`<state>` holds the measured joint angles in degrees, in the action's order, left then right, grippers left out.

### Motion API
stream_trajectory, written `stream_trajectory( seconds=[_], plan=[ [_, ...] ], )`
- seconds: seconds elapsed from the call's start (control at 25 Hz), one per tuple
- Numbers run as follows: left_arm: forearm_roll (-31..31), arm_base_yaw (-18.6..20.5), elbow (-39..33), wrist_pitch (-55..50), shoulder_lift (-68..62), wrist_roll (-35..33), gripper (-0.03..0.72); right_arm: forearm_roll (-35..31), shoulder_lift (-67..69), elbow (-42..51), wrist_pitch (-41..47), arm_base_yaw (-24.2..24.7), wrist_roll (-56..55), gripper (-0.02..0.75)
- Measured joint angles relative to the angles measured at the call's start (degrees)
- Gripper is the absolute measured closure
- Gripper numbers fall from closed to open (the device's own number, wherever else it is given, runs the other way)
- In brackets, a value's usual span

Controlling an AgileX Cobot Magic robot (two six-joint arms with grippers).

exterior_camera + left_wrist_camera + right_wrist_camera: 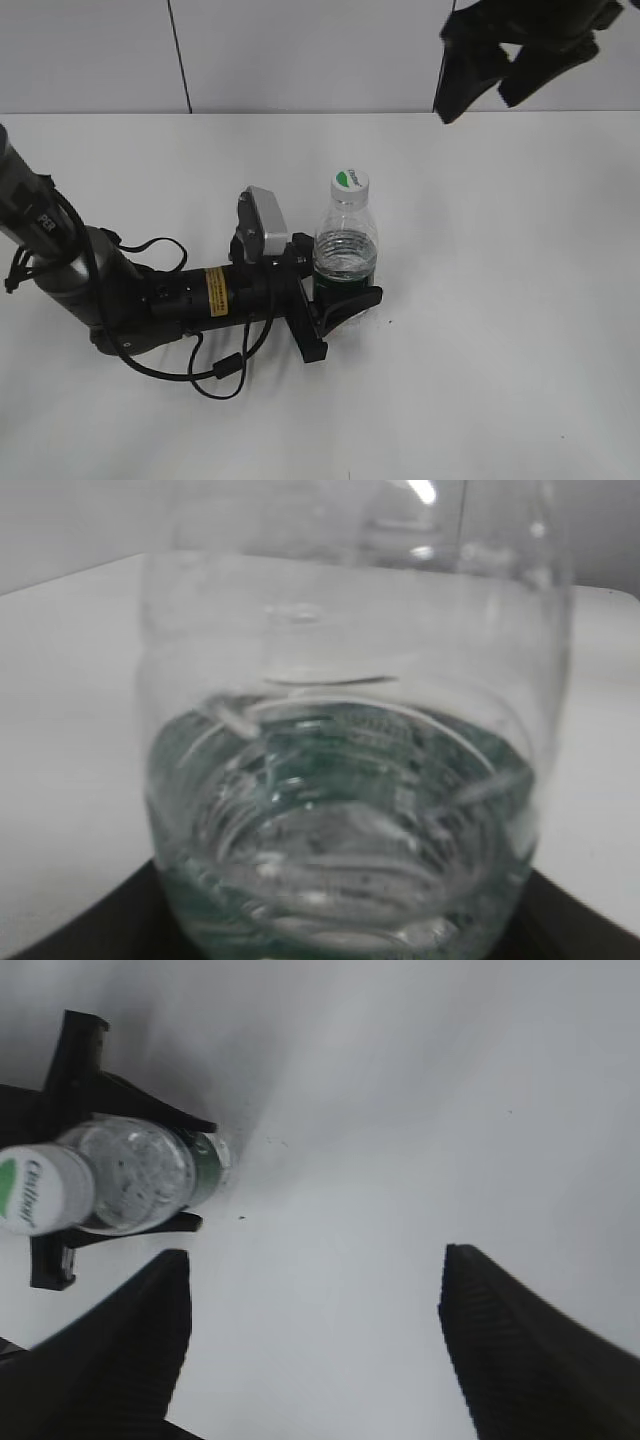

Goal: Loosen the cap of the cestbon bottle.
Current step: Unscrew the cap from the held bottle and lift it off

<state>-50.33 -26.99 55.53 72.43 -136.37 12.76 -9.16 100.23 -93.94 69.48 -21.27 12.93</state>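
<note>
The cestbon bottle (pixel 346 250) stands upright on the white table, clear, part full of water, with a dark green label band. Its white cap (pixel 349 184) with a green mark sits on the neck. My left gripper (pixel 345 300) is shut on the bottle's lower body; the bottle fills the left wrist view (pixel 350 780). My right gripper (pixel 480 85) is open and empty, high above the table at the upper right, away from the bottle. The right wrist view shows the bottle (pixel 140 1175) and cap (pixel 35 1190) at the left, beyond the open jaws (pixel 312 1300).
The left arm (pixel 120 290) with its cables lies low across the table's left front. A grey wall with a dark seam (pixel 180 55) stands behind the table's far edge.
</note>
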Motion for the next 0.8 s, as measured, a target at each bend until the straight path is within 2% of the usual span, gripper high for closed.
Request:
stream_trajectory(
  seconds=[0.24, 0.6, 0.8],
  plan=[
    [0.12, 0.00, 0.00, 0.00, 0.00, 0.00, 0.286, 0.40, 5.26, -4.78, 0.11, -7.27, -3.88, 0.150],
    [0.60, 0.00, 0.00, -0.05, 0.00, 0.00, 0.286, 1.66, 9.77, -5.19, 0.16, -13.70, -7.77, 0.150],
    [1.08, 0.00, 0.00, -0.11, 0.00, 0.00, 0.286, 1.61, 10.21, -5.36, 0.16, -15.11, -7.89, 0.150]
  ],
)
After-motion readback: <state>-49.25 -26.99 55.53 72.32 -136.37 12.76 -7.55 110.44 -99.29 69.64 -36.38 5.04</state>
